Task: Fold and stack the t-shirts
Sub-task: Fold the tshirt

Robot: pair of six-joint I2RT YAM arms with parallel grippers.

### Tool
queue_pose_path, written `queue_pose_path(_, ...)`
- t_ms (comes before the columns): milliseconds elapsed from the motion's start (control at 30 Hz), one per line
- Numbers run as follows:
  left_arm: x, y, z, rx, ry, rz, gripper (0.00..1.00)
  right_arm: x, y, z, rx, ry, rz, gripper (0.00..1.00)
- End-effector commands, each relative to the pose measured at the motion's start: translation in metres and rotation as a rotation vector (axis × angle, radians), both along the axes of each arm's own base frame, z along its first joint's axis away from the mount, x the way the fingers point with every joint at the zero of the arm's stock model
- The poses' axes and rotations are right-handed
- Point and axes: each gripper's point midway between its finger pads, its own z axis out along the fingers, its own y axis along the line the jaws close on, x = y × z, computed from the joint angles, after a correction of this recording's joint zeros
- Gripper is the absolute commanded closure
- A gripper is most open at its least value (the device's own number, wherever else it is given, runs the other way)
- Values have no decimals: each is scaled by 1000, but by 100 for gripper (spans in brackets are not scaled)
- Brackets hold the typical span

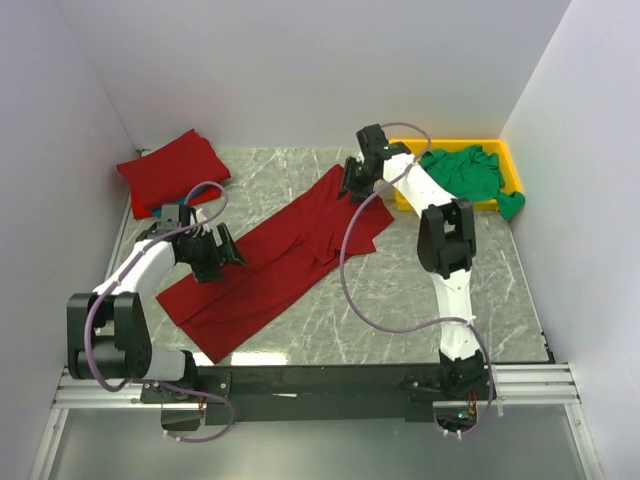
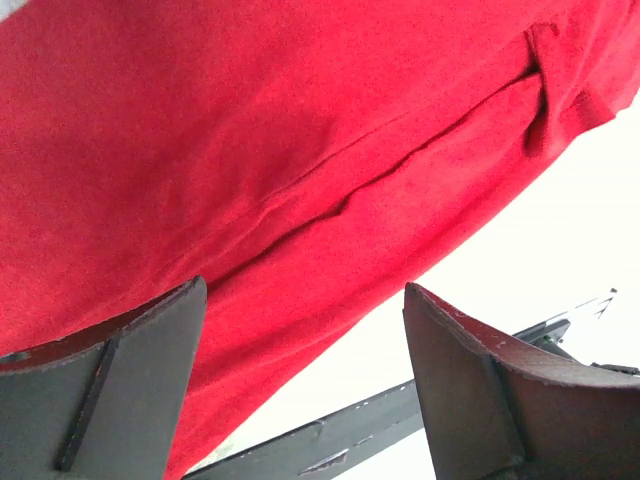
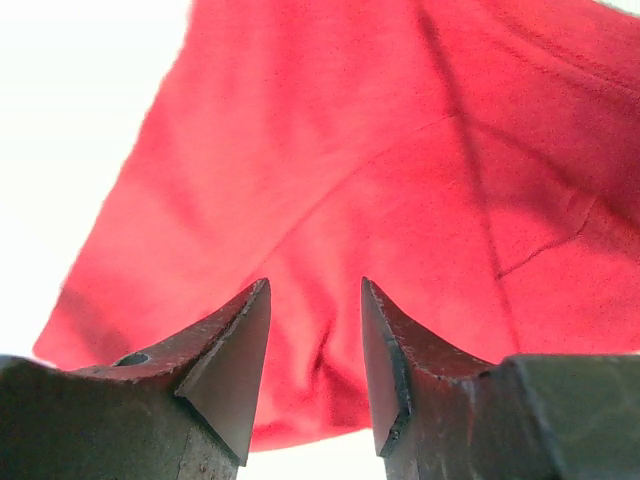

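Well, my left gripper [image 1: 222, 250] sits at the left edge of the dark red t-shirt [image 1: 280, 265], about midway along that side, and its jaws stand wide apart with nothing between them; in the left wrist view I see red cloth beyond the fingers [image 2: 140, 380], with a long crease running across it. The shirt lies flat as a long band on the marble table [image 1: 420, 290], slanting from the near left up toward the far right. My right gripper [image 1: 352, 186] is over the far end of that same shirt, close to the corner of the yellow tray [image 1: 450, 143]. Its jaws are partly apart, a clear gap between the tips, and in the right wrist view the red cloth shows through that gap with a small pucker in it; I cannot tell whether the tips touch the cloth. A folded red t-shirt [image 1: 172, 168] rests at the far left corner, well apart from the spread one. A green t-shirt [image 1: 462, 170] lies crumpled in the tray, one part hanging over its right edge.
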Motion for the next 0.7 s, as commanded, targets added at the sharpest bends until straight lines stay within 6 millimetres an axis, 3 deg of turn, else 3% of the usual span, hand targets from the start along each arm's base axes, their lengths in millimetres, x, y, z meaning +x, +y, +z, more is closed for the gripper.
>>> queue_pose_path(0, -5, -2, -2, -12, -18, 39, 15, -6, 19, 77, 98, -174, 84, 51)
queue_pose_path(133, -8, 8, -12, 33, -10, 106, 14, -40, 32, 60, 72, -106, 122, 51)
queue_pose_path(300, -1, 11, -12, 51, -35, 126, 14, -86, 51, 22, 43, -6, 145, 52)
queue_pose_path(467, 3, 16, -14, 74, -60, 145, 14, -106, 56, -4, 52, 50, 123, 52)
queue_pose_path(667, 0, 20, -32, 97, -15, 159, 14, -112, 48, -29, 4, 120, 87, 52)
